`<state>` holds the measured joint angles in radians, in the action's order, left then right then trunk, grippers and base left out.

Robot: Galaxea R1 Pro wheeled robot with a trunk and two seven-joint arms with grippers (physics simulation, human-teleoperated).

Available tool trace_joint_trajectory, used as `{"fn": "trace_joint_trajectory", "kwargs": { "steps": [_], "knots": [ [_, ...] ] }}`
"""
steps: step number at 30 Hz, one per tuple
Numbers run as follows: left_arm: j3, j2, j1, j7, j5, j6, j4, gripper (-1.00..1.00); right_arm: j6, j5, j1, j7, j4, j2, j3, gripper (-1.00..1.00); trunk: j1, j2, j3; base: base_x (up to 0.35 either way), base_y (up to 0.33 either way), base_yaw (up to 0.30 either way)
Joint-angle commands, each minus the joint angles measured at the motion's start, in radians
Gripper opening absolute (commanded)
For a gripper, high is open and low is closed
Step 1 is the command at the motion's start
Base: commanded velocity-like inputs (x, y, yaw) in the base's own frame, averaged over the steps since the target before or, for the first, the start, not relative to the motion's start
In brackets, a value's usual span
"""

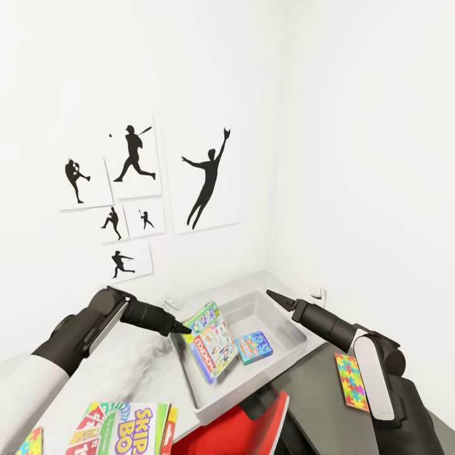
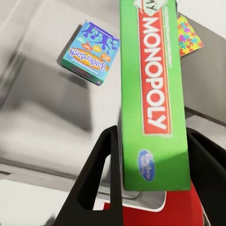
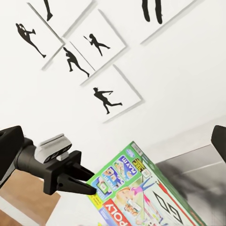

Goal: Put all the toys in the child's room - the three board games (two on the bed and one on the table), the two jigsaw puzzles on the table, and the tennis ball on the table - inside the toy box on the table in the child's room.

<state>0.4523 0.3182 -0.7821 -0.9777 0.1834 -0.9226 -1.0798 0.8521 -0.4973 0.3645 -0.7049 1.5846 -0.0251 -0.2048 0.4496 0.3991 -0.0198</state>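
Left gripper (image 1: 184,328): closed on the Monopoly box (image 1: 213,344), pinching its upper corner. In the left wrist view both fingers (image 2: 101,179) flank the box's green edge (image 2: 153,94). In the right wrist view the same gripper (image 3: 82,181) clamps the box's corner (image 3: 141,193).

Monopoly box: held tilted over the tray (image 1: 287,328), its lower end down inside the tray near the left wall. Whether it touches the tray floor cannot be told.

Tray: light grey, flared sides, on the desk (image 1: 145,373) toward the far right corner, close to the wall.

Blue game box (image 1: 254,347): lies flat on the tray floor, just right of the Monopoly box, apart from it. Also in the left wrist view (image 2: 91,52).

Right gripper (image 1: 273,295): hovers above the tray's far right rim, holding nothing. Only a dark pointed tip shows in the head view; jaw state cannot be told.

Skip-Bo box (image 1: 123,430): flat at the desk's near edge, left of the tray.

Puzzle (image 1: 352,382): flat on a dark grey surface (image 1: 316,385) right of the tray, off the desk. Also in the left wrist view (image 2: 189,34).

Second puzzle (image 1: 31,442): a corner shows at the desk's near left edge.

Wall (image 1: 208,82): white, with baseball silhouette prints (image 1: 205,180).
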Motion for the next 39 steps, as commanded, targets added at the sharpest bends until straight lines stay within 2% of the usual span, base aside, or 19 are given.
{"fn": "trace_joint_trajectory", "kwargs": {
  "steps": [1, 4, 8, 12, 25, 39],
  "knots": [
    [0.007, 0.001, -0.006, 0.001, 0.005, -0.005, 0.000, -1.00, 0.006, 0.000, 0.001, -0.004, 0.000, -0.001, -0.002, 1.00, 0.000, 0.001, 0.002, 0.000, 0.000, 0.000],
    [0.017, 0.001, -0.018, -0.007, 0.004, -0.005, 0.000, -1.00, 0.006, 0.000, 0.001, -0.004, 0.000, 0.000, -0.002, 1.00, 0.000, 0.001, 0.007, 0.000, 0.000, 0.000],
    [0.057, 0.001, -0.022, -0.013, 0.002, -0.005, 0.000, -1.00, 0.006, 0.000, 0.001, -0.004, 0.000, 0.000, -0.002, 1.00, 0.000, 0.001, 0.014, 0.000, 0.000, 0.000],
    [0.079, 0.000, -0.032, -0.015, -0.018, -0.005, 0.000, -1.00, 0.006, 0.000, 0.001, -0.004, 0.000, 0.000, -0.002, 1.00, 0.000, 0.001, 0.020, 0.000, 0.000, 0.000],
    [0.098, -0.008, -0.043, -0.016, -0.073, -0.005, 0.000, -1.00, 0.006, 0.000, 0.001, -0.007, 0.000, 0.000, 0.000, 1.00, 0.000, 0.001, 0.041, 0.000, 0.000, 0.000],
    [0.100, -0.015, -0.045, -0.016, -0.081, -0.007, 0.000, -1.00, 0.006, 0.000, 0.001, -0.011, 0.000, 0.000, -0.002, 1.00, 0.000, 0.001, 0.063, 0.000, 0.000, 0.000]
  ]
}}
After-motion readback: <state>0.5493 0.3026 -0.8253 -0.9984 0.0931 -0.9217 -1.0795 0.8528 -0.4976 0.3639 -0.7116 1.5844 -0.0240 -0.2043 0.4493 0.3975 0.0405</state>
